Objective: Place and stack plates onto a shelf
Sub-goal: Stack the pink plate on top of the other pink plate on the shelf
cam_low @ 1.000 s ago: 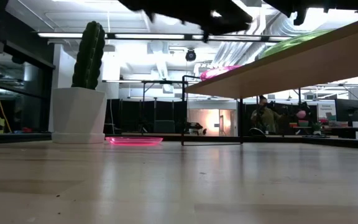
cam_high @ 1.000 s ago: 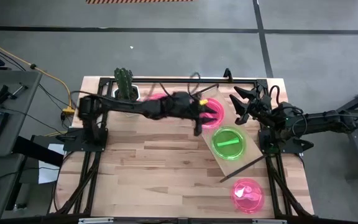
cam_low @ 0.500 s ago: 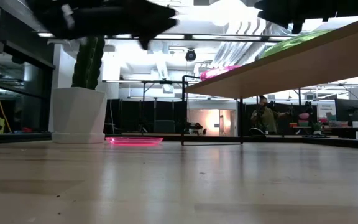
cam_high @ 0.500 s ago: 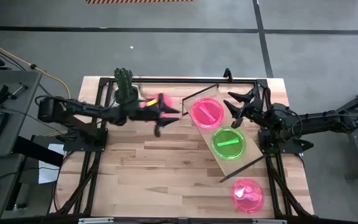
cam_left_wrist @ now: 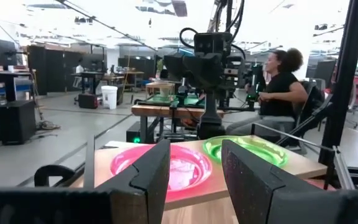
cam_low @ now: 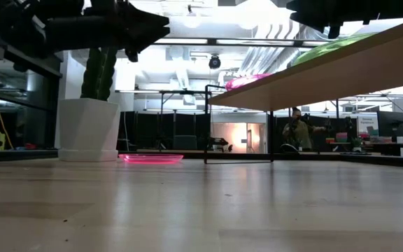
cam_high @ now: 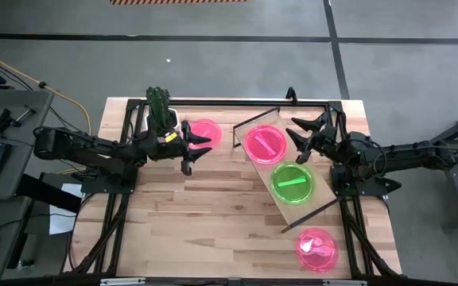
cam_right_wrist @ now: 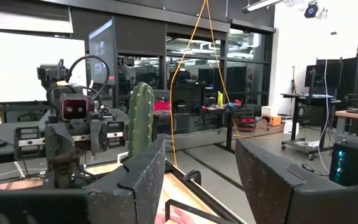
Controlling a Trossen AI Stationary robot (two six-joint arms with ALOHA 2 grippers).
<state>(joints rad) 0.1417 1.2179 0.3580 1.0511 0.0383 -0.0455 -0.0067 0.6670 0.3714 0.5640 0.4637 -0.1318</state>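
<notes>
The wooden surface [cam_high: 213, 214] holds the shelf [cam_high: 316, 200], set slanted on the right side. A pink plate [cam_high: 264, 144] and a green plate [cam_high: 293, 183] sit on the shelf. Another pink plate [cam_high: 204, 132] lies flat at the far side, just beside the left jaws [cam_high: 198, 150], which are open and empty. One more pink plate [cam_high: 316, 248] lies near the front right. The right jaws [cam_high: 308, 137] are open too, beside the shelf's far end.

1. Both arms are dark, slim and jointed, on black frame mounts.
2. The left end effector [cam_high: 191, 146] has a small yellow mark behind its fingers.
3. The right end effector [cam_high: 303, 137] has matt black, blocky fingers [cam_right_wrist: 143, 180].
</notes>
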